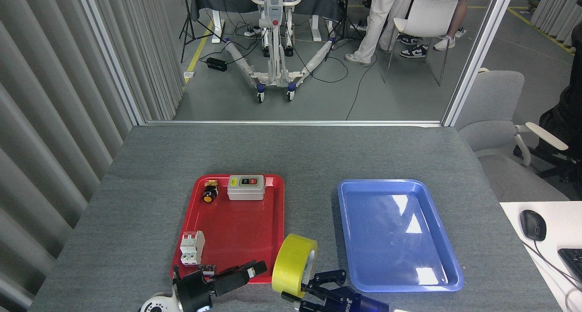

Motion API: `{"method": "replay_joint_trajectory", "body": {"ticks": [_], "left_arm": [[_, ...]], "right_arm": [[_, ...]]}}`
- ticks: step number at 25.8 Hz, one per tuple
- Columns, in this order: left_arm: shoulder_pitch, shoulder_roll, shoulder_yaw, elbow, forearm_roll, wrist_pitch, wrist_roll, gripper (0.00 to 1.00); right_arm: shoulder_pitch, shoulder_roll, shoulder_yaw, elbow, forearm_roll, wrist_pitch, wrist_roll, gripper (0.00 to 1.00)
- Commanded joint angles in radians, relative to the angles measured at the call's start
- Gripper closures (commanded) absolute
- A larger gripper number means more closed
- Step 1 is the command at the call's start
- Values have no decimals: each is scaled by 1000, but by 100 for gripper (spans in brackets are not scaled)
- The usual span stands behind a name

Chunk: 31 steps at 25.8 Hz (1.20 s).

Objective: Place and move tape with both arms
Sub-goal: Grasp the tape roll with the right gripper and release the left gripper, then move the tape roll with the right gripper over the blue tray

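Note:
The tape (293,263), a yellow roll with a white core, stands on edge above the grey table (291,153), between the two trays near the front. My right gripper (312,286) comes up from the bottom edge with its black claws closed around the roll's lower right rim. My left gripper (248,272) lies just left of the roll, over the red tray's front right corner. A small gap separates it from the tape, and nothing sits between its fingers.
The red tray (236,230) holds a grey switch box (246,187), a yellow push button (209,192) and a white circuit breaker (191,248). A blue tray (395,234) lies to the right. A white desk with a mouse (533,225) stands at far right.

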Motion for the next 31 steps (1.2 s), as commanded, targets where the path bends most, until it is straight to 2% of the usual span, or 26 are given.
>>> {"method": "replay_joint_trajectory", "body": {"ticks": [1, 4, 6, 9, 11, 12, 14, 15, 17, 18, 21, 24, 26, 28, 31], "left_arm": [[-3, 2, 51, 2, -10, 1, 9, 0], [-8, 5, 86, -6, -42, 1, 43, 0], [-8, 2, 135, -38, -124, 1, 129, 0], [-5, -1, 186, -126, -375, 1, 315, 0], [0, 3, 184, -178, -584, 21, 434, 0], [0, 3, 183, -195, -705, 73, 497, 0], [-2, -17, 161, -212, -932, 223, 628, 0], [-2, -35, 143, -229, -999, 329, 709, 0], [1, -55, 131, -267, -1004, 525, 845, 0], [4, -56, 115, -276, -1006, 571, 881, 0], [58, -56, 45, -328, -1038, 614, 913, 0], [112, -64, 16, -380, -1160, 755, 959, 0], [112, -79, -44, -357, -1236, 889, 960, 0], [115, -78, -90, -324, -1245, 975, 959, 0], [116, -79, -120, -316, -1248, 1007, 956, 0]], "right_arm": [[80, -22, -185, -2, -74, -1, 15, 82], [128, -52, -328, 1, -159, -13, 46, 82], [131, -47, -423, 12, -196, -7, 143, 82], [139, -1, -579, 64, -255, 4, 354, 83], [129, 34, -624, 93, -280, 50, 462, 83], [120, 34, -625, 98, -292, 105, 505, 83], [100, 22, -615, 102, -340, 211, 586, 82], [87, 13, -604, 105, -361, 249, 634, 82], [57, 2, -590, 121, -386, 301, 730, 82], [44, 2, -589, 127, -389, 327, 769, 82], [-19, 8, -572, 165, -390, 407, 880, 83], [-133, 13, -469, 243, -400, 505, 991, 83], [-203, 13, -385, 294, -461, 577, 1035, 83], [-269, 11, -319, 337, -545, 619, 1060, 83], [-363, 31, -228, 435, -611, 654, 1068, 83]]}}
